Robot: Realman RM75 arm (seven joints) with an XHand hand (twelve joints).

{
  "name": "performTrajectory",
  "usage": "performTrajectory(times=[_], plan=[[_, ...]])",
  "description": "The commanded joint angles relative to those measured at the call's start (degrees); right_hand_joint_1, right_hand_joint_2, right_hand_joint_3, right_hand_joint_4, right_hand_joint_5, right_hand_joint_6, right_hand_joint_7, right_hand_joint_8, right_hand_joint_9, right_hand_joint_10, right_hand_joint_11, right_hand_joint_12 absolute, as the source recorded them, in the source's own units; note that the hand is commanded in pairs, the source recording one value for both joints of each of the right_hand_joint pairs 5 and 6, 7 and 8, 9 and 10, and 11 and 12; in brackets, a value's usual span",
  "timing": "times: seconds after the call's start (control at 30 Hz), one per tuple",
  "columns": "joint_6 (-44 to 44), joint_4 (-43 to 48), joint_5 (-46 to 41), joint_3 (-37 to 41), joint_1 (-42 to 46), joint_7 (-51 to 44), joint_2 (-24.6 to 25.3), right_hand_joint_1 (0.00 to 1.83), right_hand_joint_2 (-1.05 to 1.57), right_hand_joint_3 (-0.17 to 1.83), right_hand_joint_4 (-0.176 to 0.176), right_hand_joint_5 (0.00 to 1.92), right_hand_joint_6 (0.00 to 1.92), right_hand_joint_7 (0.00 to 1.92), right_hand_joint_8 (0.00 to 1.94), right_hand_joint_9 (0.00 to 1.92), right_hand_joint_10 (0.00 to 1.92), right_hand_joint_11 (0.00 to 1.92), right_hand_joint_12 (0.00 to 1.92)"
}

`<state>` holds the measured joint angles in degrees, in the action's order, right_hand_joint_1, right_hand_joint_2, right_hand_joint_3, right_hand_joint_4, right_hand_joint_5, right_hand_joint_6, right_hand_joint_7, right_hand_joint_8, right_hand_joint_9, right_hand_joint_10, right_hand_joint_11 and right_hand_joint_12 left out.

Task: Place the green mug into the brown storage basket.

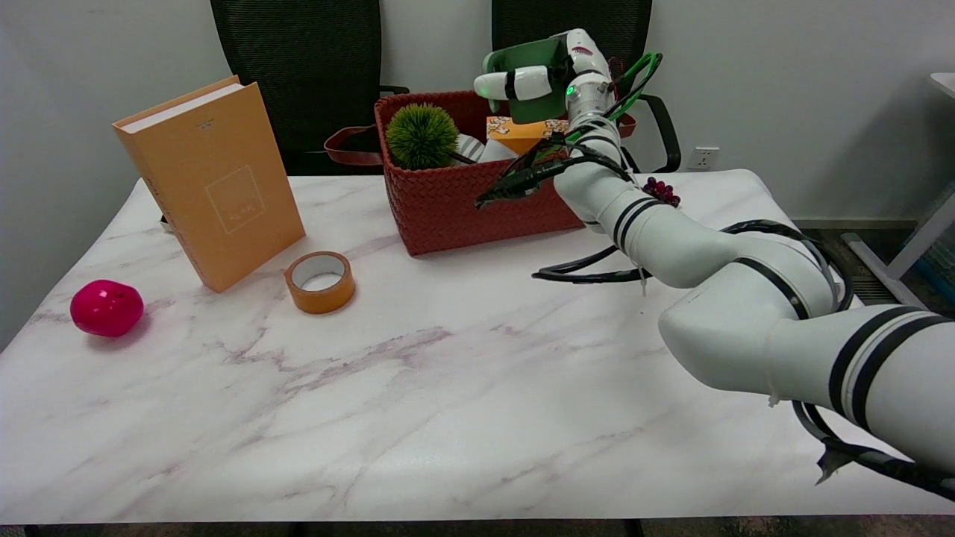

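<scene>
gripping green mug [531, 82], right hand [548, 78] partly hides handle.

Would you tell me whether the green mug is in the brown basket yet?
Not yet: the right hand holds the green mug in the air above the brown woven basket.

A: What's the table [418, 388] at the bottom of the frame made of?
B: It looks like white marble with grey-pink veins, smooth with a soft sheen.
A: And the basket [455, 201] at upper centre?
B: Woven, reddish-brown, leather-like strips with a ribbed texture. The mug [531, 78] above it looks like smooth green plastic or glazed ware; I cannot tell which.
A: The hand [548, 78] gripping it?
B: Glossy white shells, black bands.
A: Left side?
B: The book [216, 186] has a matt orange paper cover, the tape [320, 282] is a tan roll, slightly shiny, and the ball [107, 307] is glossy pink.
</scene>
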<state>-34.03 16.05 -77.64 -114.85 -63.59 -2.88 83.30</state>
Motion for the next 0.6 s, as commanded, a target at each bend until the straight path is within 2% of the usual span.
performTrajectory(times=[0.03, 0.1, 0.23, 0.6], plan=[[1.93, -0.82, -0.92, 0.21, -0.02, 0.04, -0.17, 1.24, 0.2, 0.8, 0.0, 0.19, 0.19, 0.67, 0.67, 0.43, 0.43, 0.85, 0.85], [1.93, -0.75, -0.92, 0.21, 0.07, 0.04, -0.31, 1.23, 0.18, 0.8, 0.0, 0.06, 0.06, 0.53, 0.53, 0.24, 0.24, 0.55, 0.55], [1.93, -0.51, -0.92, 0.15, 0.36, 0.04, -0.41, 1.23, 0.17, 0.79, 0.0, 0.0, 0.0, 0.34, 0.34, 0.04, 0.04, 0.36, 0.36], [1.93, 0.89, -0.92, -0.27, 0.85, 0.04, -0.49, 1.21, 0.13, 0.75, 0.0, 0.0, 0.0, 0.14, 0.14, 0.0, 0.0, 0.04, 0.04]])
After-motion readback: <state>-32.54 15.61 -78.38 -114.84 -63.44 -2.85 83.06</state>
